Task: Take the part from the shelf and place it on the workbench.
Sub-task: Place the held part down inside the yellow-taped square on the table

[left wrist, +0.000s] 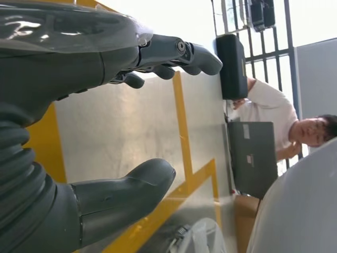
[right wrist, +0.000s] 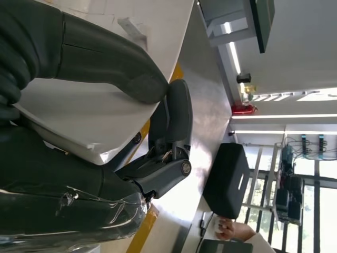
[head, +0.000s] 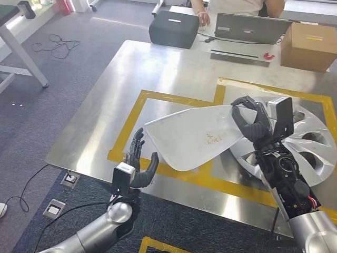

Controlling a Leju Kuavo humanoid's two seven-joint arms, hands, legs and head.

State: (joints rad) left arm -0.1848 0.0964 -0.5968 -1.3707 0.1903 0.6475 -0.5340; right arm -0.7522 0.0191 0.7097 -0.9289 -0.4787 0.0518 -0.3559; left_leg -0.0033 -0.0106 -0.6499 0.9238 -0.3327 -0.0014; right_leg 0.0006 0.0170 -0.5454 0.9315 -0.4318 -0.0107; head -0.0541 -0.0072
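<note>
Over the steel surface [head: 119, 84], within the yellow tape outline [head: 137, 113], hung the part [head: 190, 137]: a pale, flat panel, tilted. Its right end was gripped by the right hand [head: 252, 118], thumb on one face and fingers curled round the edge. Left hand [head: 139, 163]: at the near edge of the surface, just beside the part's near-left tip, fingers spread, holding nothing. Hubcap [head: 314, 139]: silver, lying on the surface at right, partly beneath the right hand. Far side: black case [head: 174, 29], laptop [head: 250, 27], cardboard box [head: 311, 46], and a seated person [left wrist: 274, 113] behind them.
</note>
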